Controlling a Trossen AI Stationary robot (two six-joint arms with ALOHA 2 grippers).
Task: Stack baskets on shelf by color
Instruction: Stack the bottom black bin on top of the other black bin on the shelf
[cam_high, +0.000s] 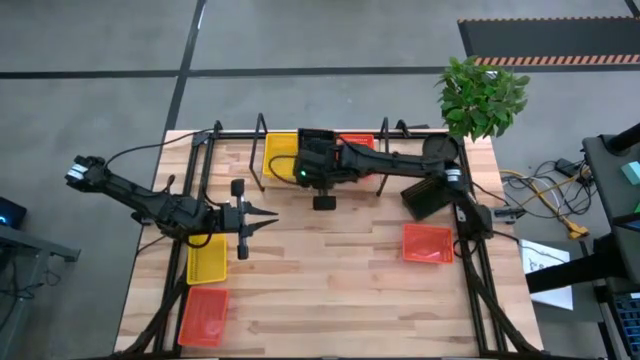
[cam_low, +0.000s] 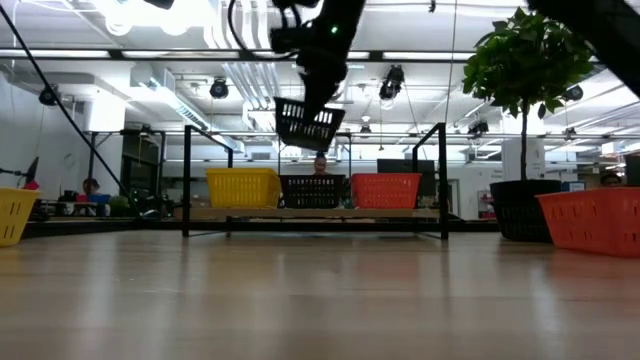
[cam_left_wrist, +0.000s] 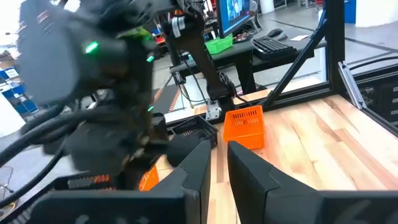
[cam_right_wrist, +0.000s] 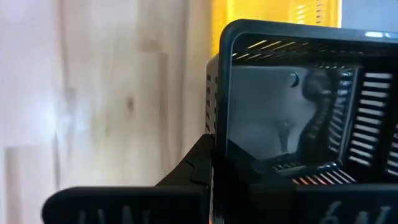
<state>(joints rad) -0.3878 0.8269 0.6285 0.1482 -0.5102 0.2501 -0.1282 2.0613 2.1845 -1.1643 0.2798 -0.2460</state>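
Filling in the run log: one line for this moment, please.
right gripper: holds black basket above shelf | left gripper: idle, open, over table | shelf: yellow, black, orange baskets

Right arm extended across the table to the shelf (cam_high: 330, 135); right gripper (cam_low: 312, 118) raised above the shelf's middle, fingers clamped on a black basket (cam_low: 308, 125). Left gripper (cam_high: 262, 221) well short of the shelf, fingers slightly parted, empty.
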